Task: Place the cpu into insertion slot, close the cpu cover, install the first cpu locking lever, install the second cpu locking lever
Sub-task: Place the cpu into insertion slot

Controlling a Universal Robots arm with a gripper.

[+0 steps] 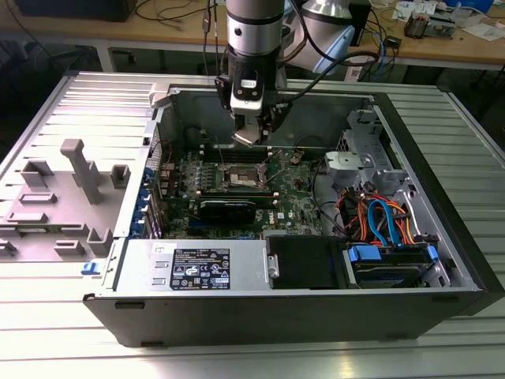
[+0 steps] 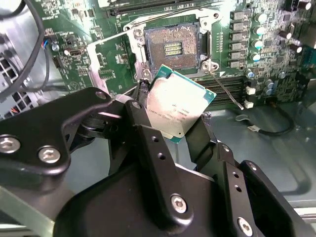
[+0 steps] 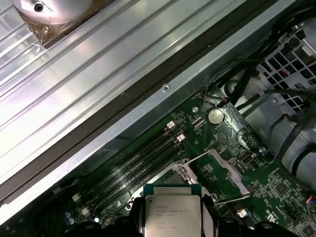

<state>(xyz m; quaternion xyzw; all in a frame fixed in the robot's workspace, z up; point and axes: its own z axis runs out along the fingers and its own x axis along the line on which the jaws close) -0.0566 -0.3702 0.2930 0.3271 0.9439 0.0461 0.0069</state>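
Open computer case [image 1: 276,316] on a ribbed metal table [image 1: 47,347], shown in the exterior view with the arm reaching down into it. We see the gripper [image 1: 249,133] clamped on the cpu [image 1: 246,136], its black fingers [image 2: 148,133] pressing two opposite edges of the chip. In both wrist views the cpu shows its pale metal face and hangs tilted in the air above the green motherboard [image 2: 84,74]. It is clear of the insertion slot [image 2: 172,48], which lies bare with its contact field exposed. In the exterior view we place the chip above the slot, a little toward the case's far wall. In the first wrist view the cpu cover [image 3: 201,156] stands raised off the slot, with green board visible through its cut-out. A thin wire lever [image 2: 226,89] juts from one corner of the socket frame across the black memory slots [image 3: 133,168]. A grey fixture plate [image 1: 47,225] sits outside the case at the exterior view's left.
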